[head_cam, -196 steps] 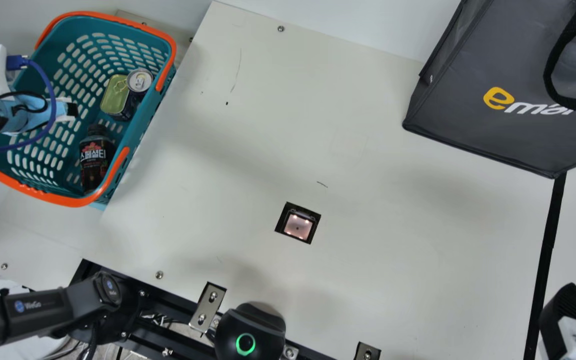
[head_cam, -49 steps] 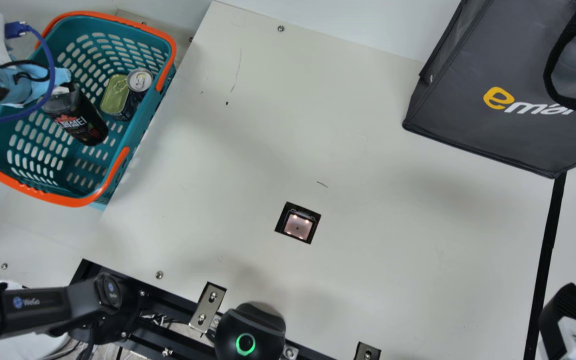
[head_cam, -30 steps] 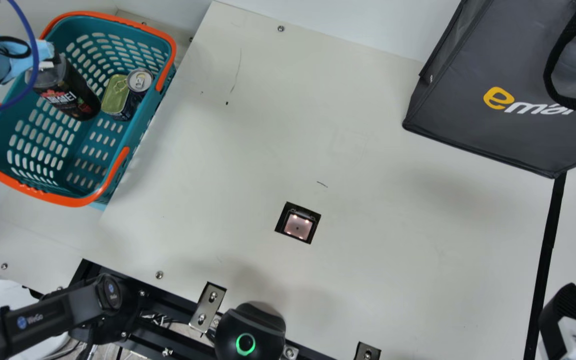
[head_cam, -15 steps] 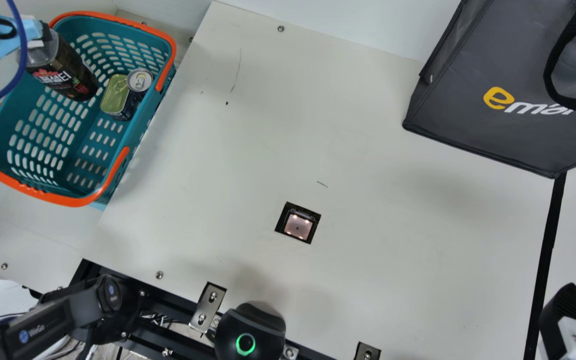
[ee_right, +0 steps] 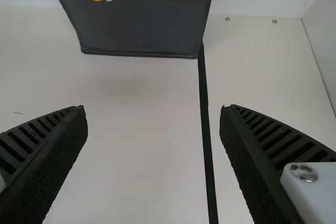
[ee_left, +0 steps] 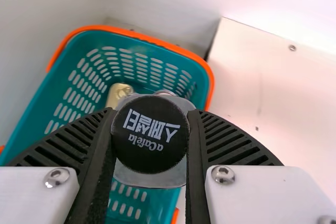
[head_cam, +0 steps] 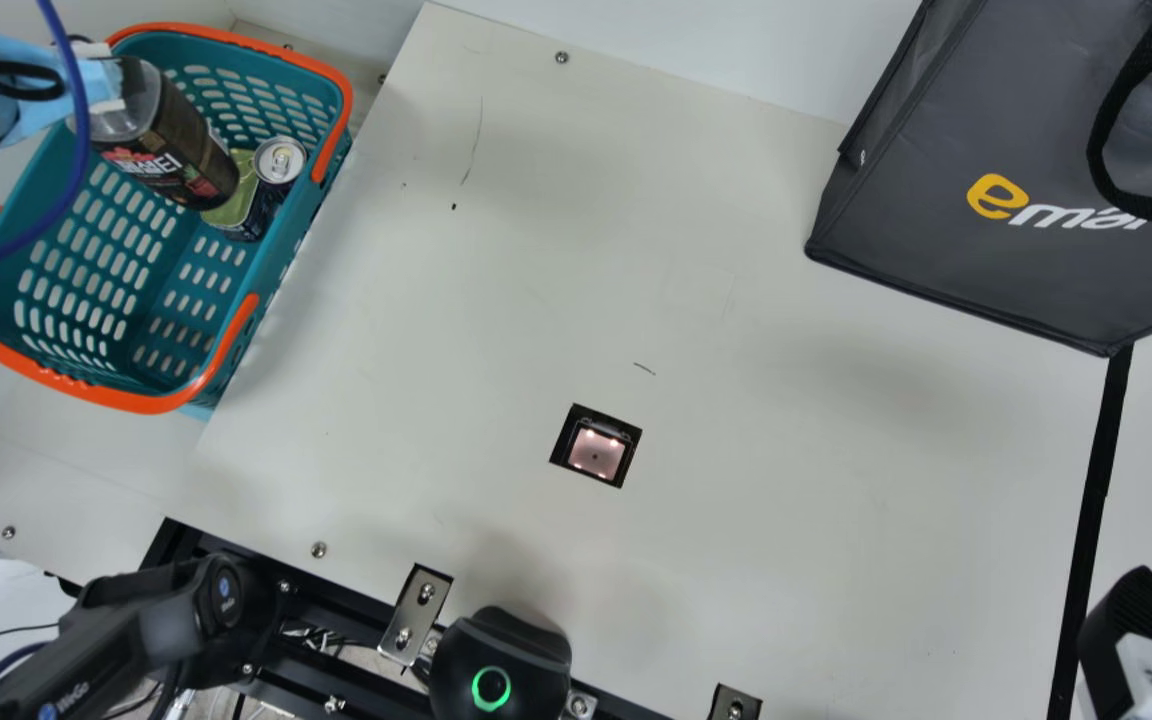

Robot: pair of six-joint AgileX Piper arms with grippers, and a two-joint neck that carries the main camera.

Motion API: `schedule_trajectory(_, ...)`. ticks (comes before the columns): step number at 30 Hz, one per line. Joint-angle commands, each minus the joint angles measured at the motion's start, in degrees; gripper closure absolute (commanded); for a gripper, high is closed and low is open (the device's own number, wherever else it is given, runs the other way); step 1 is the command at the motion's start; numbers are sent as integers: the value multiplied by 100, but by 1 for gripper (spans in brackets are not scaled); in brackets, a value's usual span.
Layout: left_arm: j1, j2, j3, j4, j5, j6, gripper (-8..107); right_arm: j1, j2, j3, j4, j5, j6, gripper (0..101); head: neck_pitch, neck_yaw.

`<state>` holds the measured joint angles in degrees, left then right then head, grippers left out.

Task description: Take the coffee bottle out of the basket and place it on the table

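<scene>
One coffee bottle (head_cam: pixel 171 145) over basket (head_cam: pixel 136 402) | left gripper (head_cam: pixel 101 80) grasping it | right gripper (head_cam: pixel 1133 612) spread

Main view: diffuse, fairly even light fell across the desk (head_cam: pixel 786 520), with soft-edged shadows beside the basket (head_cam: pixel 126 402) and in front of the bag (head_cam: pixel 1056 270); tiny bright points glowed in the square inset (head_cam: pixel 596 453). Left wrist view: strong glare nearly whitened the desk's far edge. Right wrist view: illumination was dimmer, shadows faint.
</scene>
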<state>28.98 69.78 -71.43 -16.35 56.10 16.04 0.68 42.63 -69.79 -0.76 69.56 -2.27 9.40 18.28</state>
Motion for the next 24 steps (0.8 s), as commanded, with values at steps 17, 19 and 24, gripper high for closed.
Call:
schedule_trajectory(17,-1535,-888,589,497,128,-710,89,0,0,0,0,-6,0,10,-148,14)
schedule_trajectory(19,-1709,-954,664,578,110,-823,89,0,0,0,0,-6,0,10,-148,14)
schedule_trajectory(24,-2122,-1093,853,773,61,-1102,89,0,0,0,0,-6,0,10,-148,14)
